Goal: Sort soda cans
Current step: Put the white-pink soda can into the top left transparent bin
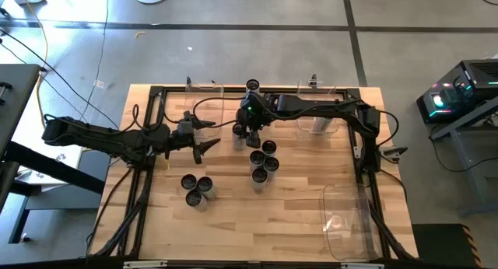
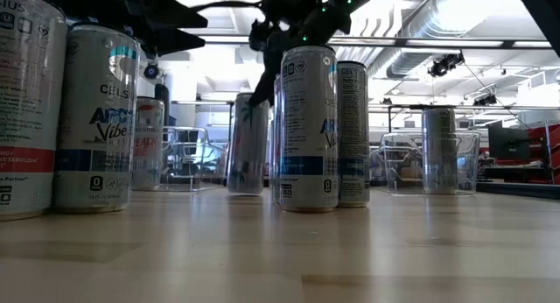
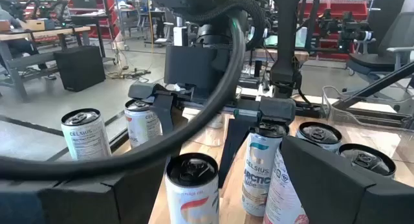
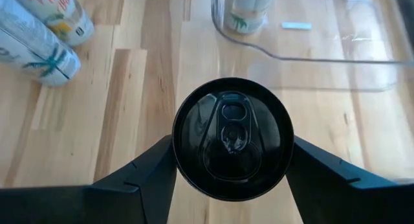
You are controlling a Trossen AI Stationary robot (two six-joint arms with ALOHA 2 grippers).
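Note:
Several soda cans stand upright on the wooden table: a cluster (image 1: 264, 162) mid-table, three toward the near left, and one (image 1: 252, 85) at the far edge. My right gripper (image 1: 250, 127) points down behind the cluster and is shut on one can (image 4: 233, 138), also seen in the low view (image 2: 248, 145). My left gripper (image 1: 210, 135) hovers open just left of it. Another can (image 3: 192, 185) stands ahead of the left gripper's spread fingers, and the left gripper touches nothing. My right gripper comes from above, pointing down, and pinches the can between its two fingers (image 4: 155, 169), one on each side of the wall just below the dark top rim (image 4: 184, 156). In the low view the can's base (image 2: 245, 191) looks set on the table, leaning slightly.
Clear plastic bins sit at the far edge (image 1: 204, 88) (image 1: 319, 94), the right one holding a can (image 4: 246, 10). A third bin (image 1: 346, 218) lies near the right front corner. Black frame rails (image 1: 148, 144) border the work area. Bare wood lies at front centre.

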